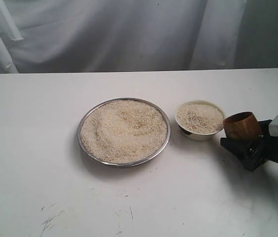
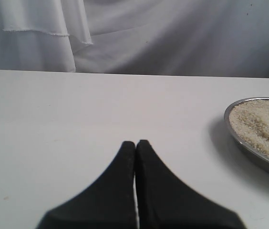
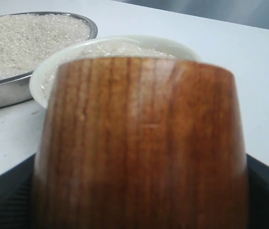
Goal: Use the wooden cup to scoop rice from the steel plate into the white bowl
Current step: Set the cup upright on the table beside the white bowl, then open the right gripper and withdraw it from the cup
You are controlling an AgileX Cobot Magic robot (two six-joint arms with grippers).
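Left jaws: mine, pressed together, pinching nothing, over bare tabletop (image 2: pixel 53 109).
Steel plate (image 1: pixel 80 134): centre of frame, rice (image 1: pixel 124 131) covering it rim to rim.
White bowl (image 1: pixel 198 136): just right of the plate, rice nearly to its rim.
Right jaws: right edge, pinching the wooden cup (image 1: pixel 241 126) beside the bowl; cup contents not visible.
Progress: I judge the bowl almost full, with little left to transfer.
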